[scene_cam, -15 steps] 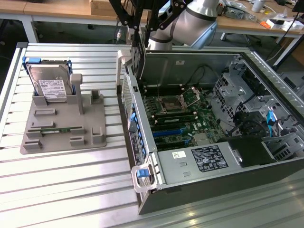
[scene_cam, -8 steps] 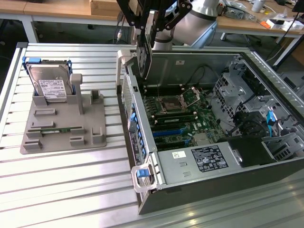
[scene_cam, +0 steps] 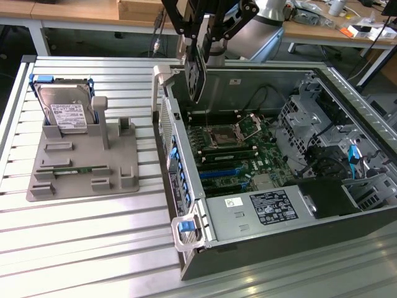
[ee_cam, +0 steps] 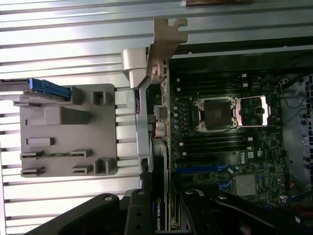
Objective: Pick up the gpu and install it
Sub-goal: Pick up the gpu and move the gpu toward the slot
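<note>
Clamping the gpu [scene_cam: 195,84], the hand [scene_cam: 200,49] hangs at the motherboard's [scene_cam: 229,155] 11 o'clock: pickup complete, seating in the case [scene_cam: 260,217] outstanding.

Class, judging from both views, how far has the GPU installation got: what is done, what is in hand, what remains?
Done: the gpu is off the gray holder, where the hard drive stands. In hand: the gripper grips the card upright above the open computer case. Left: it is not yet seated on the motherboard.
</note>
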Tool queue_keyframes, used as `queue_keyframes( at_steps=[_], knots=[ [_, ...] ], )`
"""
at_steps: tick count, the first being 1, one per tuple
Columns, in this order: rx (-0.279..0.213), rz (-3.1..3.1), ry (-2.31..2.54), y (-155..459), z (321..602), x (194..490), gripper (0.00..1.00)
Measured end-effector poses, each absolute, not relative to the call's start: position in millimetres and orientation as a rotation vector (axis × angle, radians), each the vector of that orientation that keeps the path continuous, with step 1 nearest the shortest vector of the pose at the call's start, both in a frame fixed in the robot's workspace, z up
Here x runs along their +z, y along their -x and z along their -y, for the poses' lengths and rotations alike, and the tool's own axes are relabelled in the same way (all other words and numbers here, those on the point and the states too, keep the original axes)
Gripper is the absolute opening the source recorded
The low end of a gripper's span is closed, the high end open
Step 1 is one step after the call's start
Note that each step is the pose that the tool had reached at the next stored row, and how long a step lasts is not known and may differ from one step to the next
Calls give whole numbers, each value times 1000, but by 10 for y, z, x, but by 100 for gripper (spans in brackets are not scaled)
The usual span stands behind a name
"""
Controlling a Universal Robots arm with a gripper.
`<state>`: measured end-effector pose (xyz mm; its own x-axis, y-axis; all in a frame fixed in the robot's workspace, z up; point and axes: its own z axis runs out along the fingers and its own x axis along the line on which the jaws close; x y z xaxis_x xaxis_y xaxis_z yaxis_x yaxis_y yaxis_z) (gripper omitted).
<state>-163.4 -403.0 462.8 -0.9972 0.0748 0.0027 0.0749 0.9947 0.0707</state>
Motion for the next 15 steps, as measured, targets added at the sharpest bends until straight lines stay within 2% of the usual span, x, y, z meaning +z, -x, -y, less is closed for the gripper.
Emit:
queue_keyframes(
  at_steps=[15],
  knots=[
    [-111,3133,118,1404,4030,4628,26]
  ],
)
